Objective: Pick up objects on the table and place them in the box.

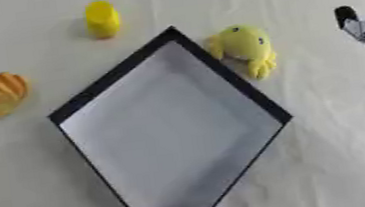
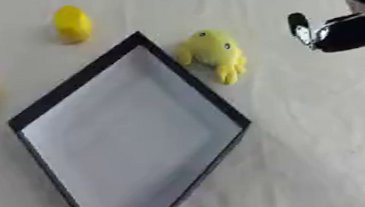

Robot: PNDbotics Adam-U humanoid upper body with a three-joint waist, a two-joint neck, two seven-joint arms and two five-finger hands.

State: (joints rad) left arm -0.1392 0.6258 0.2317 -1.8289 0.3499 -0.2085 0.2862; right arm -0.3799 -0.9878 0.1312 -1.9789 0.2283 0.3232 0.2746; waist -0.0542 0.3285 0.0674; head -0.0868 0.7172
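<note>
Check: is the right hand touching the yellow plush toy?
Apart. The right eye view shows bare cloth between the right hand and the yellow plush toy, which lies against the box edge.

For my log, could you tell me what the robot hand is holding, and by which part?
Nothing: the right robot hand hangs empty above the cloth.

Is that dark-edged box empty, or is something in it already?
Empty. The box shows only bare grey floor; all three yellow and orange things lie outside it.
</note>
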